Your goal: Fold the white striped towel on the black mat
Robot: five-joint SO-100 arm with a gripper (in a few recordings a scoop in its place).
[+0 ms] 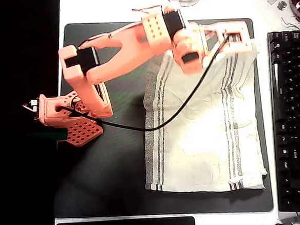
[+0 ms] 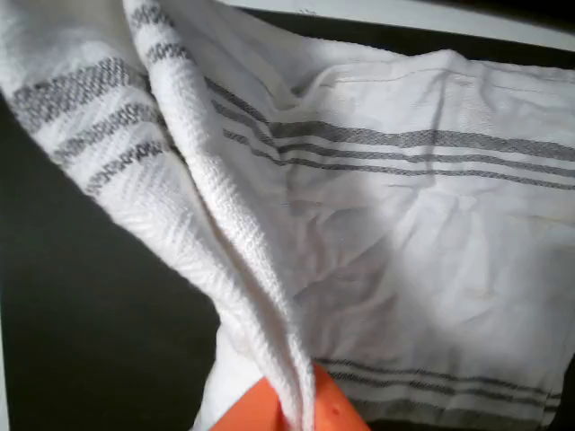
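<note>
Soft, light and limp, the white striped towel point(image 1: 203, 134) lies on the right half of the black mat point(image 1: 107, 167), its far corner pinched in the closed orange gripper point(image 2: 296, 404), a hemmed corner being the best hold since thin cloth could slip.

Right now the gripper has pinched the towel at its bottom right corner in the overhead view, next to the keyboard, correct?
Not quite. The gripper has pinched the white striped towel at its top right corner in the overhead view, not the bottom right; that corner is also next to the keyboard. The wrist view shows cloth bunched between the orange fingers above the black mat.
</note>
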